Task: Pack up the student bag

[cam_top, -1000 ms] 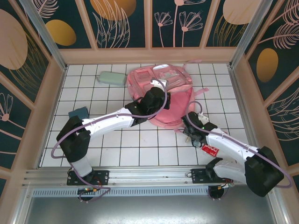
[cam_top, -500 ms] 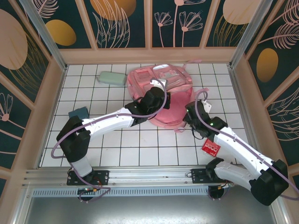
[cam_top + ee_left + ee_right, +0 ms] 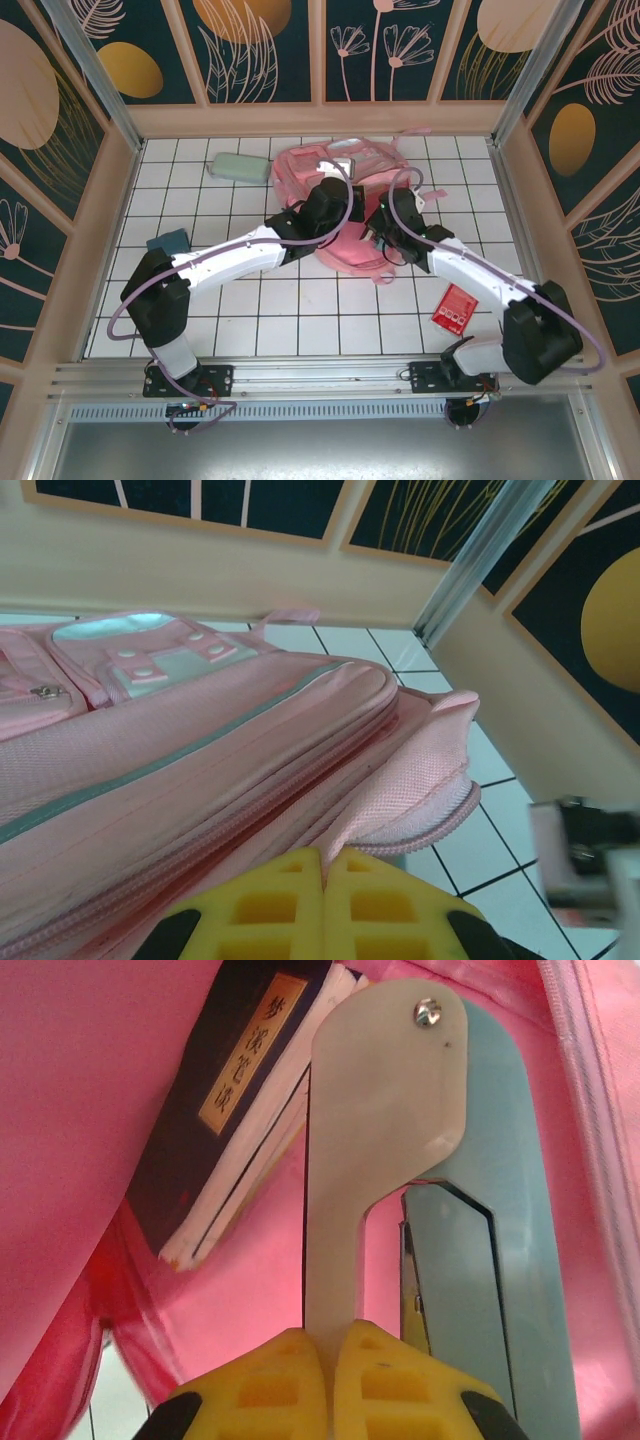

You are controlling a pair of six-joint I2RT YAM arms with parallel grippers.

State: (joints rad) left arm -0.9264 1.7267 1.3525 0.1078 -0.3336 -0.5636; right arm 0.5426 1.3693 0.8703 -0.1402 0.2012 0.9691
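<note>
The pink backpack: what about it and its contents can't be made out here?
- Top view: both arms cover the mouth of the student bag, hiding its contents.
- Right wrist view: the pale tool pinched in the right gripper is too close to identify; the dark book has its cover partly hidden by pink fabric.
- Left wrist view: beyond the left gripper, shut on the bag's flap, a grey shape at the right edge is blurred.
</note>
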